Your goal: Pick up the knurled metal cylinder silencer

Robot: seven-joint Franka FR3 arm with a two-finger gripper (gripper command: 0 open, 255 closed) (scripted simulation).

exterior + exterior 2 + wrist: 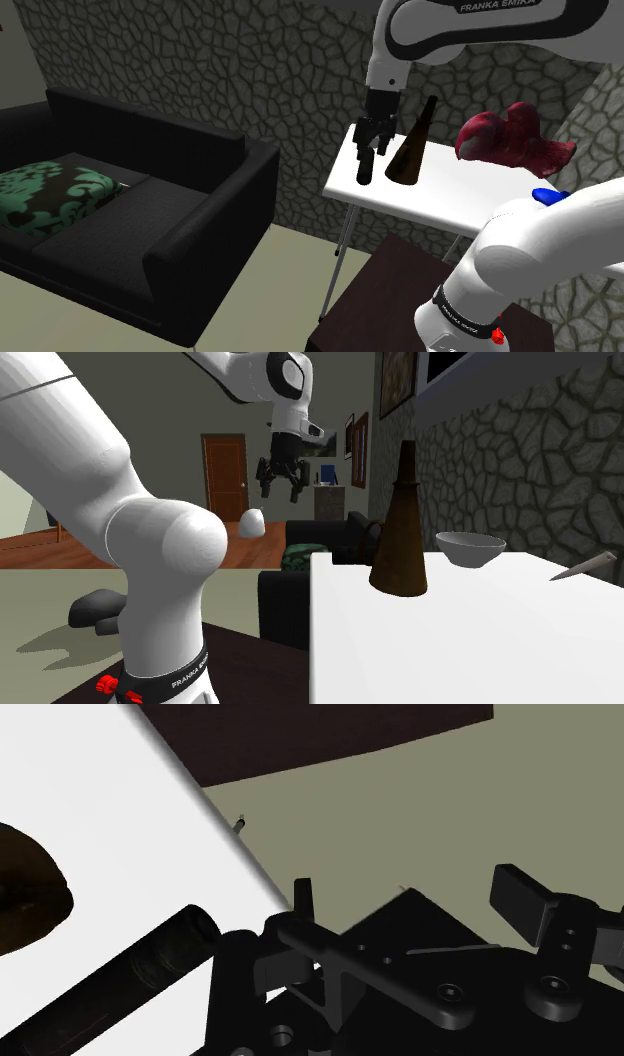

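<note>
Hovering at the corner of the white surface [430, 190], the gripper [373, 143] points down, just above the black cylinder [366, 166].

Fingers [520, 892]: apart, open, nothing clasped. The wrist view shows olive floor [420, 814] in the gap between them.

Cylinder: dark and plain, its texture too dark to make out. In the shoulder view it lies on its side at the surface's corner toward that view's left, close to the edge. In the wrist view the cylinder [140, 966] sits outside the finger gap, just beside one finger. Whether it touches that finger cannot be told.

Other items on the surface, shoulder view:
- brown cone-shaped bottle [412, 150], upright, just beside the cylinder on its right
- red crumpled object [512, 135], farther right, near the stone wall [250, 70]
- small blue object [546, 195], at the surface's right end, next to the arm's white link

Second exterior view: the bottle [400, 532] stands near the surface's left edge. A white bowl [470, 548] sits behind it to the right, and a slim pointed object [585, 564] lies at far right. The gripper [281, 487] hangs beyond the surface's left edge.

Room: black sofa [150, 230] with a green patterned cushion [50, 195], at the shoulder view's left.
</note>
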